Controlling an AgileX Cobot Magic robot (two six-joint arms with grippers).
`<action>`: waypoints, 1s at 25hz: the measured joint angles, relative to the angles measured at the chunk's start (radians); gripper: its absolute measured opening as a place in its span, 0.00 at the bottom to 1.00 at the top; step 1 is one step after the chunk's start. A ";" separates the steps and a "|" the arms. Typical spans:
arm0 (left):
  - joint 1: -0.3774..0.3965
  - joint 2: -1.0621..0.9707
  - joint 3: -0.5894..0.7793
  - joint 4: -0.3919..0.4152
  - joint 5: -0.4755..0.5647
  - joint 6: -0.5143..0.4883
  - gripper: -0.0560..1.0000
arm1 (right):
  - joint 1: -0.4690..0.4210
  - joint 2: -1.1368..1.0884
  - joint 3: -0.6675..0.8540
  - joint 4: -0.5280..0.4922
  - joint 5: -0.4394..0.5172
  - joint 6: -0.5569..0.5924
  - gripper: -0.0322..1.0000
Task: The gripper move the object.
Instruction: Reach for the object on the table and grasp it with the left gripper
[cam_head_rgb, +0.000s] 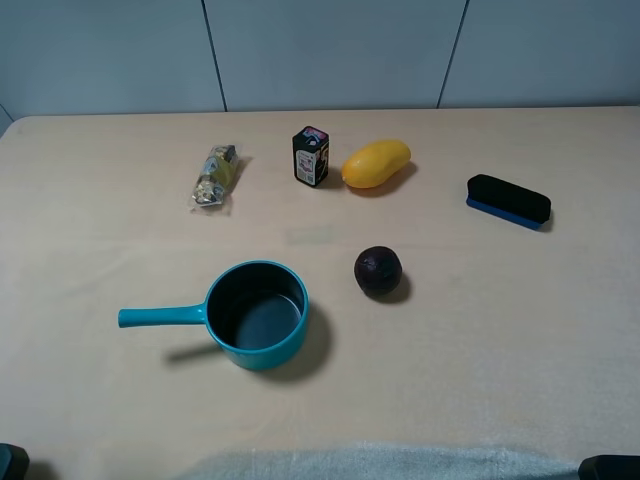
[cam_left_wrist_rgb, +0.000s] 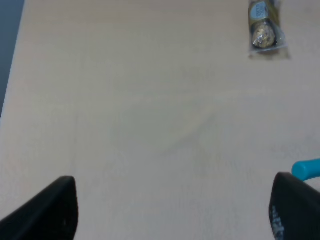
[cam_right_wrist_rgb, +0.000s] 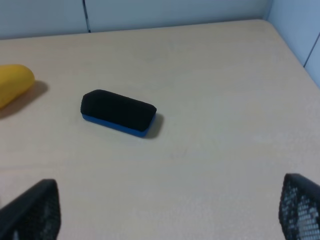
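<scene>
"Toward the far left of the table (cam_head_rgb: 90, 400), seen from the high camera, lies the candy packet (cam_head_rgb: 215, 178): flat, alone, well apart from everything. See it?"

"Yes. A little carton (cam_head_rgb: 311, 155) and the mango (cam_head_rgb: 376, 164) stand to its right, touching or nearly so. The dark round fruit (cam_head_rgb: 378, 271) and the teal saucepan (cam_head_rgb: 255, 315) sit nearer us, and the black eraser (cam_head_rgb: 508, 200) is off on the right. I can hardly see the arms from up there."

"Now the left wrist view. The left gripper (cam_left_wrist_rgb: 172, 215) has its fingers spread wide, nothing between them. The packet shows ahead, far off to one side."

"So it isn't lined up. And that teal tip is the saucepan's handle (cam_left_wrist_rgb: 306, 168), right beside one finger. If the arm swings across low, I'd worry it clips the handle and shoves the pan."

"Fair. The wrapper looks slippery and crinkly too. A pinch on a loose end could let the candies slide, or the packet might skate away if the fingers land off-centre."

"And the right wrist view?"

"The right gripper (cam_right_wrist_rgb: 165, 212) is wide apart as well, holding nothing. It faces the eraser, with the mango at the edge. The packet isn't in its sight."

"Then a reach from that side would cross the mango and carton. I'd guess the left arm is the safer one."
</scene>
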 joint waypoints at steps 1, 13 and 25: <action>0.000 0.000 0.000 0.000 0.000 0.000 0.78 | 0.000 0.000 0.000 0.000 0.000 0.000 0.67; 0.000 0.000 0.000 0.000 0.000 0.000 0.78 | 0.000 0.000 0.000 0.000 0.000 0.000 0.67; 0.000 0.000 0.000 0.000 0.000 0.000 0.78 | 0.000 0.000 0.000 0.000 0.000 0.000 0.67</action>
